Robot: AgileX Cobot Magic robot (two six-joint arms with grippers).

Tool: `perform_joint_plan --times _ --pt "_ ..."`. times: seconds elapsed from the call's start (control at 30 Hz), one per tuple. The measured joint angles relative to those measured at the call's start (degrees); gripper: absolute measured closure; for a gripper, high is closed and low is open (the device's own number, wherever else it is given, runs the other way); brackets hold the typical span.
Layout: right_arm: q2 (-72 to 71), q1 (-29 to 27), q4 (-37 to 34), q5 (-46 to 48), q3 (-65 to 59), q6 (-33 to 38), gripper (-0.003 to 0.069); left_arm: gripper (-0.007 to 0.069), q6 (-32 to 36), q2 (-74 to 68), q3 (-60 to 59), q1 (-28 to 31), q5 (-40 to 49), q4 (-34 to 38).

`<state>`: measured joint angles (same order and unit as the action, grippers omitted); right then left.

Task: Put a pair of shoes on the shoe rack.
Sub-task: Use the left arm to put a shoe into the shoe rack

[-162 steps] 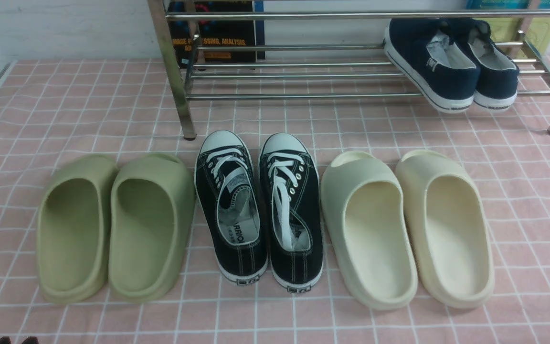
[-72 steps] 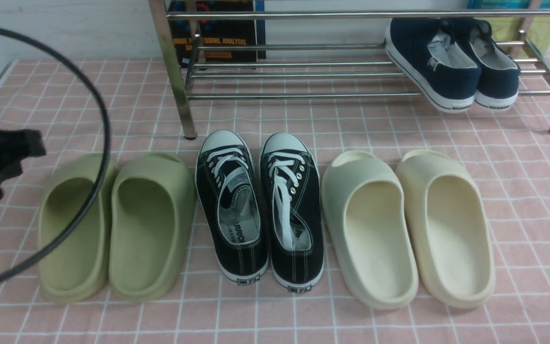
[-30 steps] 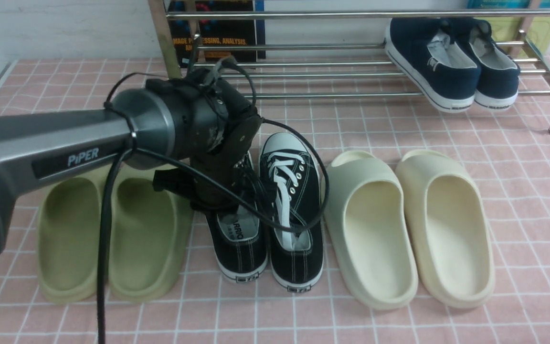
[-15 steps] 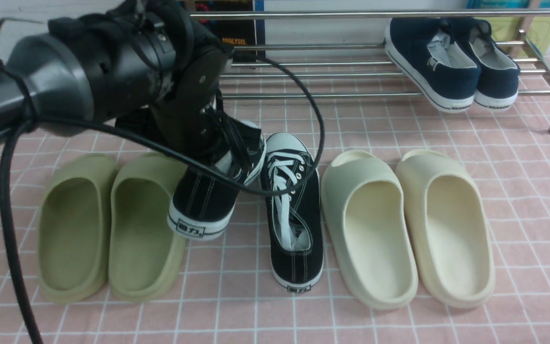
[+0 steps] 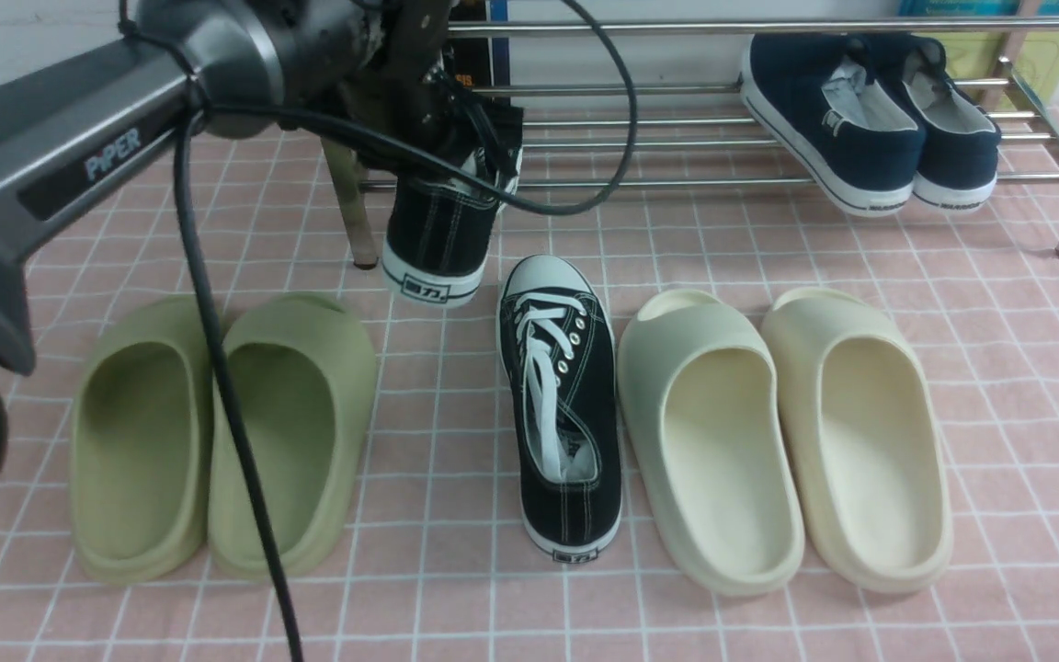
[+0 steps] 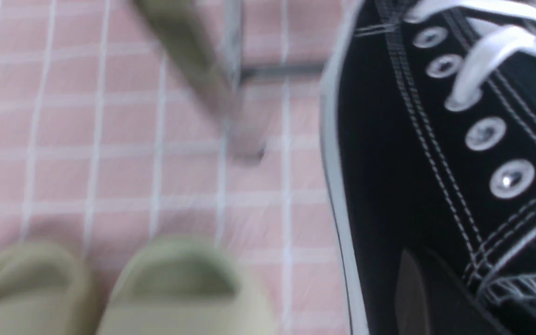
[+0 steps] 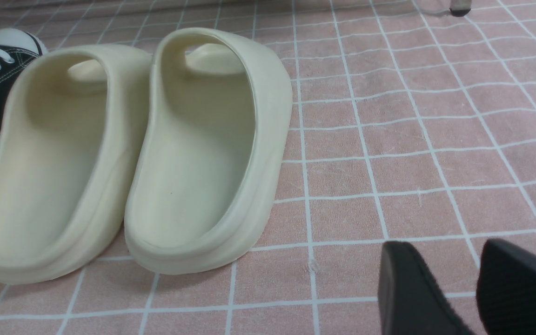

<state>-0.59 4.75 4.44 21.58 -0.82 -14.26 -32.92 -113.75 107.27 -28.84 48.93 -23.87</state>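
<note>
My left gripper (image 5: 458, 152) is shut on one black sneaker (image 5: 440, 230) and holds it in the air, heel hanging down, just in front of the chrome shoe rack (image 5: 640, 182) near its left leg. In the left wrist view the held sneaker (image 6: 435, 158) fills the right part of the frame beside one dark finger (image 6: 412, 298). The other black sneaker (image 5: 559, 405) lies flat on the pink cloth, toe toward the rack. My right gripper (image 7: 468, 279) is open and empty, low over the cloth to the right of the cream slides; it is outside the front view.
Navy slip-on shoes (image 5: 865, 119) sit on the rack's right end. Green slides (image 5: 217, 432) lie left of the sneaker on the floor, cream slides (image 5: 787, 432) right of it. The rack's left leg (image 5: 346, 184) stands close to the held sneaker. Books lean behind the rack.
My left arm came in over the left sneaker, took hold of it, lifted it off the cloth and carried it up and back toward the rack. The other sneaker has not moved.
</note>
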Motion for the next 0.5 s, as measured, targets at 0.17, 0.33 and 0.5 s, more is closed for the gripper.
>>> perform_joint_plan --times 0.17,0.33,0.5 --pt "0.00 0.00 0.00 0.00 0.00 0.00 0.0421 0.0601 -4.58 -3.54 3.27 0.15 -8.65 -1.86" --pt "0.00 0.00 0.00 0.00 0.00 0.00 0.0421 0.0601 -10.53 -7.00 3.86 0.15 -15.98 -7.86" --pt "0.00 0.00 0.00 0.00 0.00 0.00 0.0421 0.0598 -18.20 -9.79 3.86 0.15 -19.25 -14.18"
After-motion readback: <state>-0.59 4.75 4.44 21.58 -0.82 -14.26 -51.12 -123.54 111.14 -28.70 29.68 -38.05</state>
